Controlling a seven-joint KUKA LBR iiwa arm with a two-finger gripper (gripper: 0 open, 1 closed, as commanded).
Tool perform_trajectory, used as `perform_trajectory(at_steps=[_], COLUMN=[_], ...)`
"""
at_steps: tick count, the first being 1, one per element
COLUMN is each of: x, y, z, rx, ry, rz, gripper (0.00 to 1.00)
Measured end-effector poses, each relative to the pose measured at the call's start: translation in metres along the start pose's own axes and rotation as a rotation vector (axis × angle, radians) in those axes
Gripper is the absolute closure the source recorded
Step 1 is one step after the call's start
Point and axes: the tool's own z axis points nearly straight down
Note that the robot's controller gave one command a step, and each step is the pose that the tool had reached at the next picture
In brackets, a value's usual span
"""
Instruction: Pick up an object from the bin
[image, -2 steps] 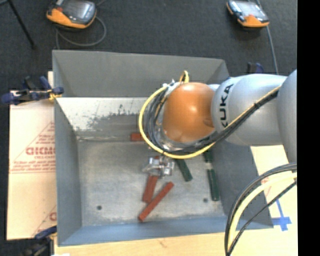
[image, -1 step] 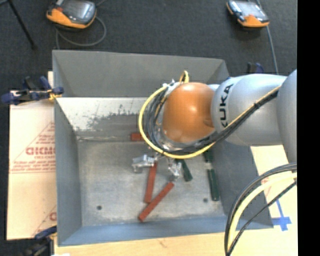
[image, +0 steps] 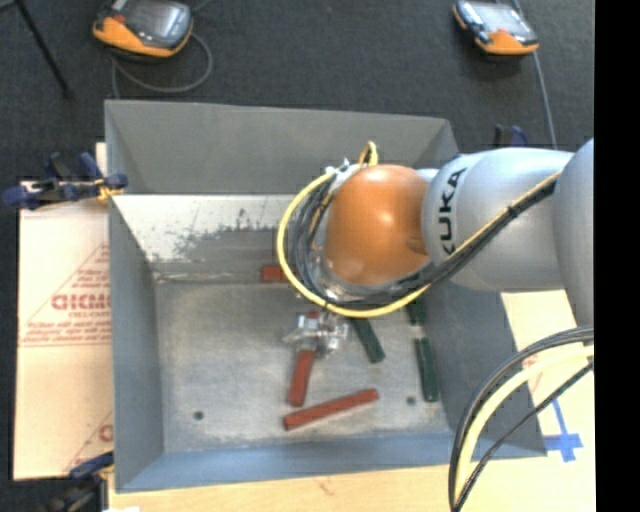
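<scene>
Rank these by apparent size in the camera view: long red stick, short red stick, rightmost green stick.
1. long red stick
2. rightmost green stick and short red stick: these look about alike, and the gripper covers the red one's upper end, so I leave them unranked.

- Bright, even light from overhead fills the bin.
- A soft sheen sits on the orange cover.
- Dark shadow lies under the arm.

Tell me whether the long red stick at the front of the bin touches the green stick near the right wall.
Apart. The camera view shows bare bin floor between the right end of the long red stick and the green stick.
</scene>
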Motion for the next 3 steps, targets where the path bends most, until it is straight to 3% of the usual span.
perform_trajectory(at_steps=[1,2,3], x=[-0.0002,-0.0002,-0.0002], y=[0.0,0.0,0.0], z=[-0.0001,0.0,-0.0002], rx=[0.0,0.0,0.0], ry=[-0.001,-0.001,-0.001], rz=[0.001,0.002,0.003], gripper=[0.0,1.0,0.0])
